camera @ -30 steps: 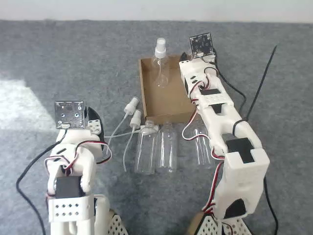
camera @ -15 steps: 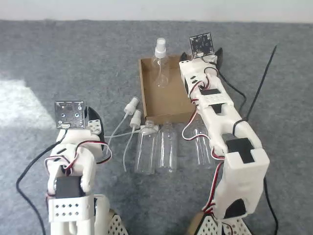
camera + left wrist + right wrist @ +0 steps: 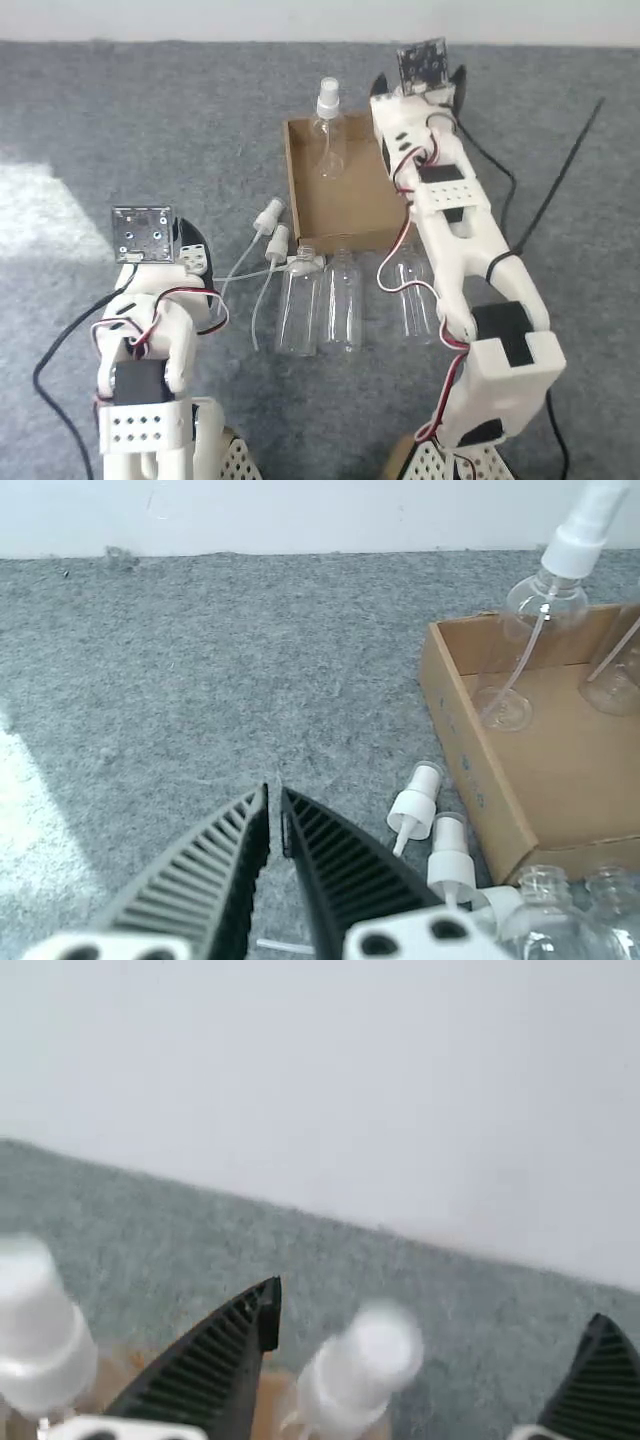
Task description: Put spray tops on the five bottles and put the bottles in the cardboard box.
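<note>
Sunlit at the left, grey carpet point(image 3: 150, 120) runs to a white wall point(image 3: 200, 18). Left gripper point(image 3: 273, 798), pinched together and empty, sits beside loose spray tops point(image 3: 271, 214). Three open bottles point(image 3: 342, 300) lie before the cardboard box point(image 3: 345, 210), which holds a capped bottle point(image 3: 328, 135). Right gripper point(image 3: 435, 1310) gapes at the box's far right corner.

Capped bottle point(image 3: 327, 138) upright in cardboard box point(image 3: 345, 205) (three bottles point(image 3: 341, 300) lie outside)

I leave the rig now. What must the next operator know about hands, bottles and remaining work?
Left hand: shut, empty, above the carpet.
Right hand: open, by the cardboard box, a spray top between its fingers.
Done: one capped bottle stands in the box, apparently a second beside it.
To do: three open bottles lie before the box with loose spray tops; cap and box them.
</note>
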